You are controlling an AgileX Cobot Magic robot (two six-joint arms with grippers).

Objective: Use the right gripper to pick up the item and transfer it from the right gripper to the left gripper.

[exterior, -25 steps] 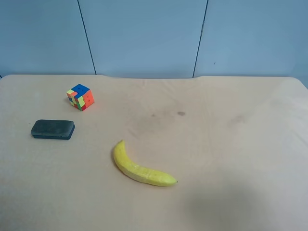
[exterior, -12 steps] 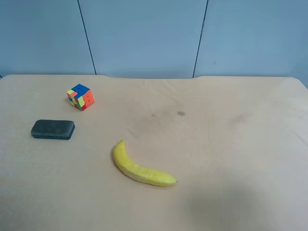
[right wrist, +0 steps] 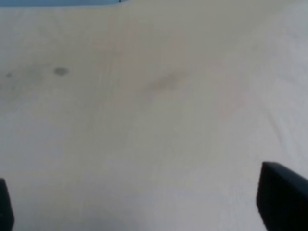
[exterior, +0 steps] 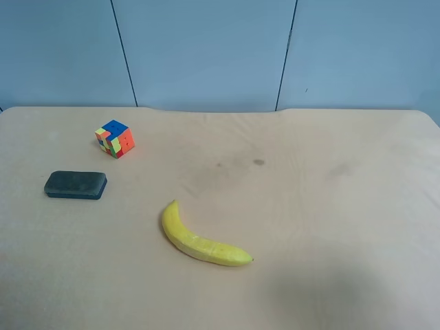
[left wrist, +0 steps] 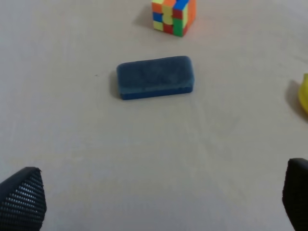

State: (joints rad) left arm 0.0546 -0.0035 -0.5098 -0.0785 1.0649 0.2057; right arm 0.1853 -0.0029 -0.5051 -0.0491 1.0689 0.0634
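Observation:
The puzzle cube (exterior: 115, 138) sits on the tan table at the far left of the exterior high view; it also shows in the left wrist view (left wrist: 173, 16), beyond the dark block. Neither arm shows in the exterior high view. My left gripper (left wrist: 159, 202) is open and empty, its two fingertips (left wrist: 21, 199) wide apart over bare table short of the block. My right gripper (right wrist: 144, 202) is open and empty, with one fingertip (right wrist: 281, 197) and the edge of the other showing over bare table. The cube is out of the right wrist view.
A dark flat block (exterior: 75, 184) lies in front of the cube; it also shows in the left wrist view (left wrist: 155, 77). A yellow banana (exterior: 199, 239) lies near the table's middle, its end at the left wrist view's edge (left wrist: 303, 94). A blue panelled wall (exterior: 206, 48) stands behind.

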